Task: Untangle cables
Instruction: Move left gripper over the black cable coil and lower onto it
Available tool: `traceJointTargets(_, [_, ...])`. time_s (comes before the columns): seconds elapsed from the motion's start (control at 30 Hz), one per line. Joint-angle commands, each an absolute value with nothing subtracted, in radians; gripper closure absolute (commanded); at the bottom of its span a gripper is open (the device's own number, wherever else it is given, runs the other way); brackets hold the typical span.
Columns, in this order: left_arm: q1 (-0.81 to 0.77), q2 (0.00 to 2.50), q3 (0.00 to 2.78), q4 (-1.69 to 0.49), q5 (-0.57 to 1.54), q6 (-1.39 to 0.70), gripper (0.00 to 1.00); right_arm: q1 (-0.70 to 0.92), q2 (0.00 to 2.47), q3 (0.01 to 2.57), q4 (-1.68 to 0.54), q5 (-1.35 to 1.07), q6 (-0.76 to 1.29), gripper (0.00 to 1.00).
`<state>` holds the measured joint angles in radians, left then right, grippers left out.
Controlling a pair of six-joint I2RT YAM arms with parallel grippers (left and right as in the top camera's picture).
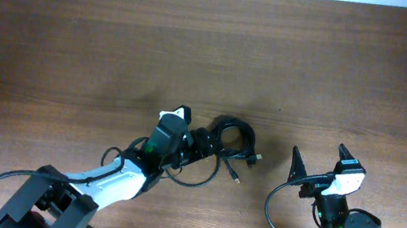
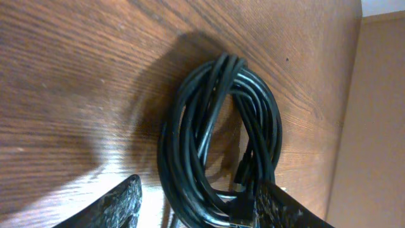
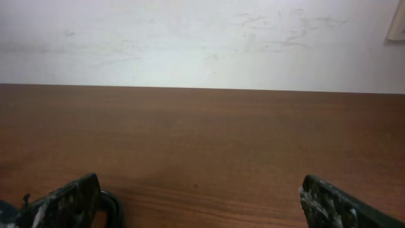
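Note:
The cables [image 1: 234, 137] lie as one black coiled bundle near the middle of the wooden table, with small plug ends [image 1: 255, 161] trailing toward the front. In the left wrist view the coil [image 2: 209, 139] fills the centre. My left gripper [image 1: 206, 143] [image 2: 199, 190] straddles the coil's near end. Its right finger [image 2: 285, 209] touches the strands, while the left finger [image 2: 117, 206] stands apart with a gap, so the jaws are open around the bundle. My right gripper [image 1: 318, 159] [image 3: 199, 183] stands wide open over bare table, to the right of the cables, holding nothing.
The wooden table [image 1: 77, 38] runs back to a white wall [image 3: 202, 38]. A thicker black arm wire [image 1: 274, 209] loops beside the right arm's base and shows by that gripper's left finger [image 3: 112, 206].

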<state>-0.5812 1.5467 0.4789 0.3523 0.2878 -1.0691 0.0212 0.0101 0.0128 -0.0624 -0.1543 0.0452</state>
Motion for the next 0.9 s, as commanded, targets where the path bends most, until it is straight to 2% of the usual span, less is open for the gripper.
traceJointTargets(0.0, [-0.609, 1.556, 0.487, 0.358, 0.264, -1.113, 0.41, 0.027, 0.004, 0.006, -0.065, -0.145, 0.046, 0.01])
traceJointTargets(0.2, [-0.666, 1.556, 0.487, 0.359, 0.108, -1.114, 0.39, 0.027, 0.004, 0.006, -0.065, -0.145, 0.046, 0.01])
traceJointTargets(0.4, [-0.668, 1.556, 0.487, 0.36, 0.104, -1.114, 0.44, 0.027, 0.004, 0.006, -0.065, -0.145, 0.046, 0.01])
traceJointTargets(0.77, [-0.692, 1.633, 0.487, 0.436, 0.077, -1.114, 0.46, 0.027, 0.004, 0.006, -0.065, -0.145, 0.046, 0.01])
traceJointTargets(0.87, [-0.692, 1.681, 0.487, 0.479, 0.078, -1.113, 0.58, 0.027, 0.004, 0.006, -0.065, -0.145, 0.046, 0.01])
